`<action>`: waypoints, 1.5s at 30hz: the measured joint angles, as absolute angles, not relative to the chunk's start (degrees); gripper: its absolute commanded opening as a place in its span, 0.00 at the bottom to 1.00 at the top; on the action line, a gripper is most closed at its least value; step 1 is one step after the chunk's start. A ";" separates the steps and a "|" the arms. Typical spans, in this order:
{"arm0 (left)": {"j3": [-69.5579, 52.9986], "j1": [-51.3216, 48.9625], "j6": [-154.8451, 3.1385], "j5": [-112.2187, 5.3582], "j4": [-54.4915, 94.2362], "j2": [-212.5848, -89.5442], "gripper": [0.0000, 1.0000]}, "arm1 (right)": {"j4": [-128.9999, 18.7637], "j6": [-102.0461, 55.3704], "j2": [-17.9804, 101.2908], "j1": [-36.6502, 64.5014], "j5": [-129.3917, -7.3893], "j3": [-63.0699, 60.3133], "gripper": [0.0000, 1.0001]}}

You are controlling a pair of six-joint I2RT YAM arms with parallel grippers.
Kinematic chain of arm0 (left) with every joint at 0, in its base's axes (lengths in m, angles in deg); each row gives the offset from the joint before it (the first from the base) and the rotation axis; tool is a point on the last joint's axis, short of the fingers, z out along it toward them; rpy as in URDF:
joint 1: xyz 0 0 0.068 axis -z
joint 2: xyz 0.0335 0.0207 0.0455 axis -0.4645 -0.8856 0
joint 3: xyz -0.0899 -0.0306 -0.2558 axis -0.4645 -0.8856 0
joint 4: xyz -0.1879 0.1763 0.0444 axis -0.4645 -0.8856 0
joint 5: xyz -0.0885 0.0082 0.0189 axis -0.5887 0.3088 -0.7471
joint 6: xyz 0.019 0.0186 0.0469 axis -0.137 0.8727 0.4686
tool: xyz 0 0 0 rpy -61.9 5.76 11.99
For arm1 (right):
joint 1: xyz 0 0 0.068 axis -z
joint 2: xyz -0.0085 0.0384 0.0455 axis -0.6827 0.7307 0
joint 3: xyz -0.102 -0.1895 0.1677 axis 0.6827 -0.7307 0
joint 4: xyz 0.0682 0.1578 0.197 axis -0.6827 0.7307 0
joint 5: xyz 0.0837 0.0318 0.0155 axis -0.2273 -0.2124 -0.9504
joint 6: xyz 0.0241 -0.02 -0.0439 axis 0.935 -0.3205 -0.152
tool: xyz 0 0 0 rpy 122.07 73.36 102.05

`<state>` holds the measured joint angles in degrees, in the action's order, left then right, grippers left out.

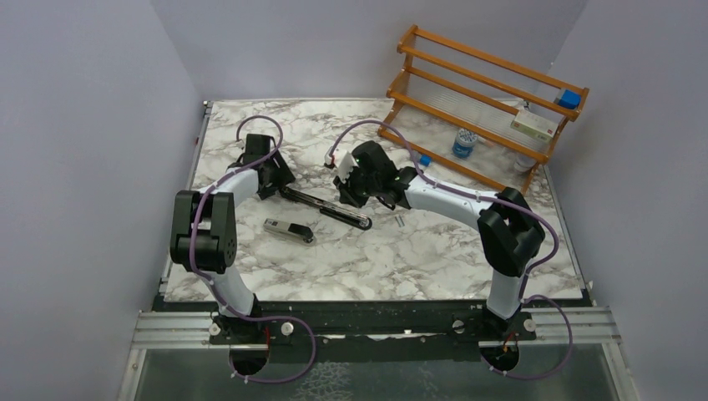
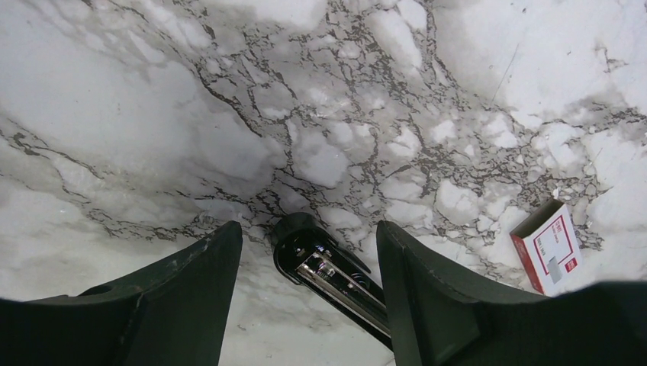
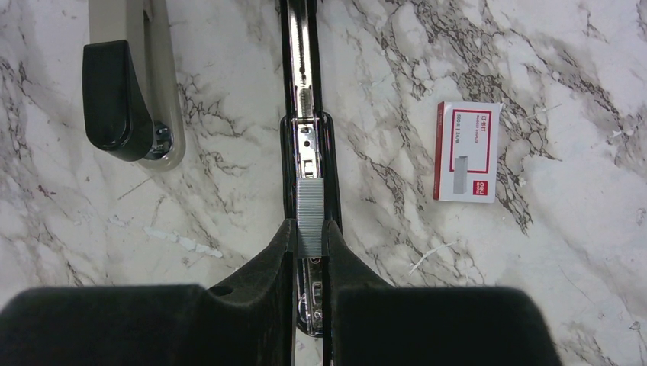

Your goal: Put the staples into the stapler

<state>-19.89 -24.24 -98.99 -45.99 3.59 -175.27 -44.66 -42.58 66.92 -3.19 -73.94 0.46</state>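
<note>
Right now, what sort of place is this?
Probably a robot lab test cell: marble-pattern table boxed in by plain walls, aluminium mounting rail at its near edge, wooden rack at the back.

Two staplers (image 1: pixel 321 205) (image 1: pixel 289 230), one staple box (image 3: pixel 466 152), one staple strip (image 3: pixel 310 213), one wooden rack (image 1: pixel 493 58)

Looking down from above, the staple box (image 1: pixel 331 159) is just a red-and-white scrap beside the wrist of the right arm (image 1: pixel 451 199), its label unreadable, and the pale bits (image 1: pixel 401 221) on the desk (image 1: pixel 401 267) are too small to name. At the right wrist, the stapler (image 3: pixel 304 91) runs off the top edge, its near end lost under the right gripper (image 3: pixel 309 224); the staple strip (image 3: pixel 309 198) disappears between the jaws. A second grey stapler (image 3: pixel 166 76) is cut off at the top too
</note>
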 measured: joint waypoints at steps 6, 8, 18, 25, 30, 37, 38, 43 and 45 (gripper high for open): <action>-21.14 -24.24 -99.69 -45.99 3.90 -175.95 0.60 | -42.94 -44.30 66.92 -3.19 -75.56 0.46 0.01; -21.14 -24.26 -99.93 -46.01 4.18 -176.08 0.57 | -42.35 -44.89 66.92 -3.19 -75.67 0.46 0.01; -21.12 -24.24 -100.09 -46.14 4.56 -176.50 0.50 | -41.15 -47.19 67.47 -3.19 -75.62 0.46 0.01; -21.12 -24.26 -100.06 -46.21 4.62 -176.52 0.49 | -38.37 -47.80 71.07 -3.19 -75.58 1.97 0.01; -21.12 -24.26 -100.02 -46.21 4.62 -176.52 0.49 | -36.86 -47.80 71.92 -3.21 -75.43 2.60 0.01; -21.12 -24.26 -100.00 -46.23 4.62 -176.52 0.49 | -36.58 -47.45 71.92 -3.36 -74.20 2.62 0.01; -21.12 -24.26 -100.00 -46.23 4.64 -176.52 0.49 | -36.64 -47.15 71.90 -3.36 -73.85 2.62 0.01; -21.12 -24.24 -99.82 -46.21 4.64 -176.52 0.49 | -37.43 -45.83 71.88 -3.36 -72.78 2.58 0.01; -21.12 -24.24 -99.80 -46.21 4.64 -176.52 0.49 | -37.69 -45.42 71.88 -3.36 -72.43 2.58 0.01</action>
